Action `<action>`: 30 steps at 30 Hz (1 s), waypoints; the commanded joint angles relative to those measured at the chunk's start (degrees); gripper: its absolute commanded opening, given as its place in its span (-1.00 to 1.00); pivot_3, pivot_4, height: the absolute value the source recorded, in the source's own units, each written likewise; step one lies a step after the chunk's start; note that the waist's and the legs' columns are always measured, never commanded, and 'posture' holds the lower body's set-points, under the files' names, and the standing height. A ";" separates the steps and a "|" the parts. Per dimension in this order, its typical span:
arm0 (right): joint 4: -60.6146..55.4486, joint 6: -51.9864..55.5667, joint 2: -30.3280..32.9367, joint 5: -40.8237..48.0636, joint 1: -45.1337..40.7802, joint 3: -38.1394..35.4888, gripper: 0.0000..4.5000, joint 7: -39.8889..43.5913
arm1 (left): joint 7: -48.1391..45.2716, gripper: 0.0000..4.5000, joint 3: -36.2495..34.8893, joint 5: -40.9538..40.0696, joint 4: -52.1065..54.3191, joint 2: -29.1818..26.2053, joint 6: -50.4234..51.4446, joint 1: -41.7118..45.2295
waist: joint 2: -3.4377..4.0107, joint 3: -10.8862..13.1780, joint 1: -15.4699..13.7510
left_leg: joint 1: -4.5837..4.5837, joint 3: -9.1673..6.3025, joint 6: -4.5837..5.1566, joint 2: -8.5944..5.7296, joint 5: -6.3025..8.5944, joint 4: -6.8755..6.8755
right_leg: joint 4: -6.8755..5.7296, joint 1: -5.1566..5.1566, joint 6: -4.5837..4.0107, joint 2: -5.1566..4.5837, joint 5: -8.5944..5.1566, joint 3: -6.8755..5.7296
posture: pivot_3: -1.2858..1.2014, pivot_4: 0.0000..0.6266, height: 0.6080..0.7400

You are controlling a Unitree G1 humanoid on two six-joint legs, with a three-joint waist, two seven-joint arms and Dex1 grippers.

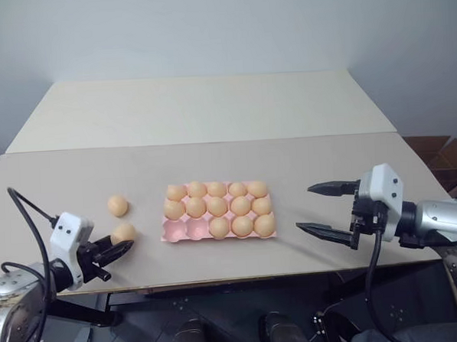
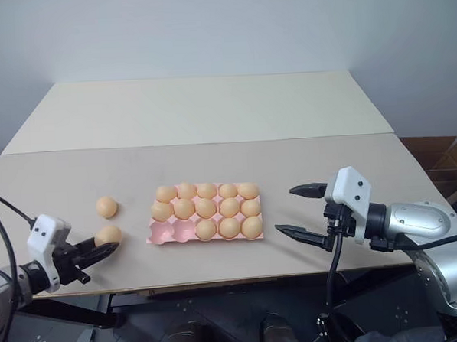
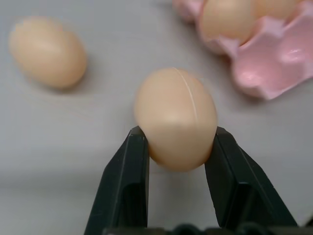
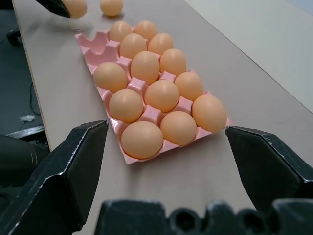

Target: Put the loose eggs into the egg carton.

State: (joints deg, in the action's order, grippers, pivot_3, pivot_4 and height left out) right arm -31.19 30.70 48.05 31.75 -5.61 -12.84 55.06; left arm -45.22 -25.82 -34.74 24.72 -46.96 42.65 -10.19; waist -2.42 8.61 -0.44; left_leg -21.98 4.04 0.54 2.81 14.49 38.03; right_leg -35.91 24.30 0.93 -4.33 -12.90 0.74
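Pink carton (image 1: 169, 234) sat mid-desk (image 1: 210, 111) with two near-left cups bare, left pincer (image 1: 124, 248) pinched one egg (image 3: 175, 117) beside another (image 1: 118, 205), right pincer (image 1: 322, 208) gaped wide.

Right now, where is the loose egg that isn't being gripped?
In the left eye view, that loose egg lies on the table left of the egg carton, just beyond the egg in the left hand.
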 commanded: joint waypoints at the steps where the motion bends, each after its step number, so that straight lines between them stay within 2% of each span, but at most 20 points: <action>1: -1.96 0.07 0.66 0.79 -0.93 -1.31 1.00 -1.40 | -1.32 -0.37 2.90 -3.81 5.08 0.00 -1.08 6.73 | 0.00 0.00 -0.38 | -0.02 -0.01 0.00 -0.02 -0.01 0.04 | -0.01 -0.02 -0.02 -0.01 -0.01 -0.01 | 0.03 -0.52 1.00; 4: -2.16 0.20 0.67 0.25 -1.32 -0.77 1.00 -2.73 | 0.94 -0.37 9.46 -3.58 5.35 2.63 0.11 12.36 | 0.02 0.00 -0.48 | -0.02 -0.03 -0.01 -0.05 -0.01 0.19 | -0.02 -0.12 0.05 0.00 0.03 -0.04 | 0.03 -0.52 1.00; 6: -2.62 0.24 0.88 0.02 -1.00 -0.89 1.00 -3.48 | 1.18 -0.37 13.65 -1.96 5.11 3.72 -0.28 13.37 | 0.01 -0.01 -0.08 | -0.04 -0.02 0.00 -0.07 -0.01 0.23 | 0.00 -0.14 0.29 0.00 0.18 0.02 | 0.03 -0.52 1.00; 12: -3.99 0.19 1.77 0.25 1.49 -2.80 1.00 -4.62 | 3.28 -0.37 23.76 2.36 3.08 7.62 -1.02 16.82 | -0.01 0.00 0.25 | -0.13 -0.08 0.09 -0.07 0.05 0.21 | 0.04 -0.07 0.32 0.07 0.17 0.03 | 0.03 -0.52 1.00; 14: -3.96 0.48 1.93 0.05 1.66 -3.12 1.00 -5.53 | 4.53 -0.10 25.21 3.30 2.31 7.96 0.73 18.44 | -0.01 0.00 0.06 | -0.11 -0.09 0.09 -0.06 0.04 0.23 | 0.02 -0.08 0.32 0.09 0.18 0.03 | 0.03 -0.52 1.00; 15: -4.01 0.75 2.04 0.29 1.63 -3.35 1.00 -5.86 | 4.62 0.01 25.02 2.83 2.09 8.02 1.37 19.10 | -0.01 0.00 -0.02 | -0.10 -0.09 0.09 -0.07 0.04 0.25 | 0.01 -0.09 0.32 0.09 0.19 0.03 | 0.03 -0.52 1.00; 21: -4.80 1.89 2.15 1.32 1.74 -4.06 1.00 -6.75 | 4.09 0.95 21.70 1.87 3.43 6.47 2.04 19.54 | -0.01 0.00 0.20 | -0.09 -0.09 0.09 -0.06 0.04 0.32 | 0.00 -0.09 0.34 0.09 0.20 0.06 | 0.03 -0.52 1.00; 23: -5.00 2.19 2.16 1.50 1.69 -4.14 1.00 -7.05 | 4.47 0.99 19.06 1.36 4.69 5.86 1.85 18.82 | -0.01 0.00 0.20 | -0.12 -0.13 0.09 -0.06 0.04 0.31 | 0.00 -0.08 0.34 0.09 0.20 0.04 | 0.03 -0.52 1.00; 30: -4.06 1.27 2.32 2.21 1.89 -4.05 1.00 -5.80 | -5.16 0.99 -1.59 -5.61 4.79 -1.60 -0.19 9.71 | 0.01 0.01 0.57 | -0.11 -0.20 0.09 -0.01 0.04 0.30 | 0.01 -0.05 0.32 0.09 0.18 0.03 | 0.03 -0.52 1.00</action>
State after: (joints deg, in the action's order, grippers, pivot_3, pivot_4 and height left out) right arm -34.34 32.88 49.82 32.96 -3.45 -15.00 48.64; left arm -46.99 -22.80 -38.72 28.97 -47.01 44.09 1.19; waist -2.41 8.62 0.13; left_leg -22.07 3.85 0.63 2.78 14.54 38.33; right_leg -35.90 24.24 1.24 -4.26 -12.73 0.77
